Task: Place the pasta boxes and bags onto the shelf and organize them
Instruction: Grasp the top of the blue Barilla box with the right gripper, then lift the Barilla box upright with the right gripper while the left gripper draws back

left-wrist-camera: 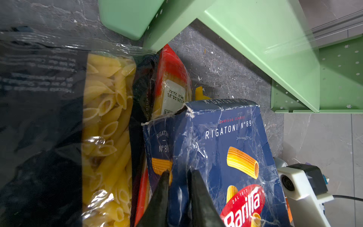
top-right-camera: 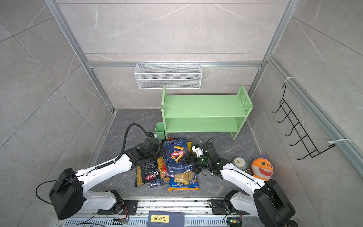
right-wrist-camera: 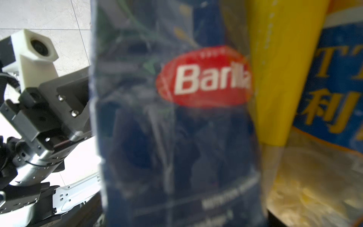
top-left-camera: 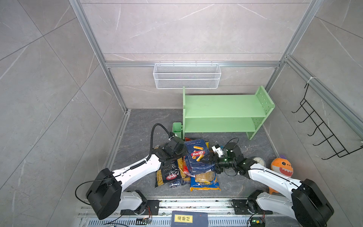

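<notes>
1. The left fingers [left-wrist-camera: 198, 194] stand narrow, pinched on a long edge of the dark blue rigatoni box [left-wrist-camera: 235, 141]. One finger lies on the printed face and the other on the side panel.
2. The right fingers [top-left-camera: 208, 157] sit at the opposite long edge of the same box. I cannot tell how wide they stand: the right wrist view shows only the blurred box face close up, and both top views are too small.
3. Between the two sets of fingers, the box lies face up on the pile of bags, its creased film catching the light.
4. Just beside the left fingers, away from the box face, lies the black penne bag [left-wrist-camera: 59, 121]. A red-ended spaghetti pack [left-wrist-camera: 170, 74] is wedged between that bag and the box.
5. Near the right fingers, partly under the box, are a slim yellow pack [right-wrist-camera: 275, 68] and the blue-orange bag [top-left-camera: 204, 181].
6. Beyond both sets of fingers, past the far end of the box, the green shelf [top-left-camera: 224, 106] stands on the worktop [top-left-camera: 137, 137], apart from the box. A small green cup [top-left-camera: 177, 128] sits just beside its side panel.
</notes>
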Motion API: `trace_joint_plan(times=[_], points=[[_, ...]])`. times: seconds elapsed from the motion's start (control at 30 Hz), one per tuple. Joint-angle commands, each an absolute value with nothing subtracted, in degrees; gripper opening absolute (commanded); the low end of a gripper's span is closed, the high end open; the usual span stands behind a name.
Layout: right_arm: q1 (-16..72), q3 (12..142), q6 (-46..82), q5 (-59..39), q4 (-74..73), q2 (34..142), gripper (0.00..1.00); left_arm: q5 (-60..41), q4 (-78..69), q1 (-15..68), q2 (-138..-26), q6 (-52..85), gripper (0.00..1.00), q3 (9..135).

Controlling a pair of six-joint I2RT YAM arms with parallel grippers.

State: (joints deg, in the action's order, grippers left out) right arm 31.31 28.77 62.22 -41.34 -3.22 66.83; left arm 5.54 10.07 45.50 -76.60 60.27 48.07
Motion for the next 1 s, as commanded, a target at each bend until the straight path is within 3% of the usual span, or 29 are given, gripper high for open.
trace_joint_plan(times=[0.0,0.23,0.6,0.87,0.97], points=[[31.9,31.1,60.4,-42.0,0.3,64.6,0.83,1.5,11.4,46.4,-79.3,60.9,0.17,47.0],[31.4,33.2,55.9,-39.8,6.6,61.8,0.69,-0.1,9.5,46.6,-82.5,60.2,0.17,48.6],[29.3,36.6,51.3,-39.8,14.5,57.9,0.65,-0.9,8.4,48.0,-86.9,59.1,0.18,53.7],[28.6,37.3,52.2,-41.7,10.8,61.2,0.68,-2.5,6.6,48.7,-89.5,58.9,0.18,55.4],[28.4,38.0,52.3,-41.7,10.0,62.5,0.62,-2.6,6.4,48.8,-89.7,58.9,0.18,55.7]])
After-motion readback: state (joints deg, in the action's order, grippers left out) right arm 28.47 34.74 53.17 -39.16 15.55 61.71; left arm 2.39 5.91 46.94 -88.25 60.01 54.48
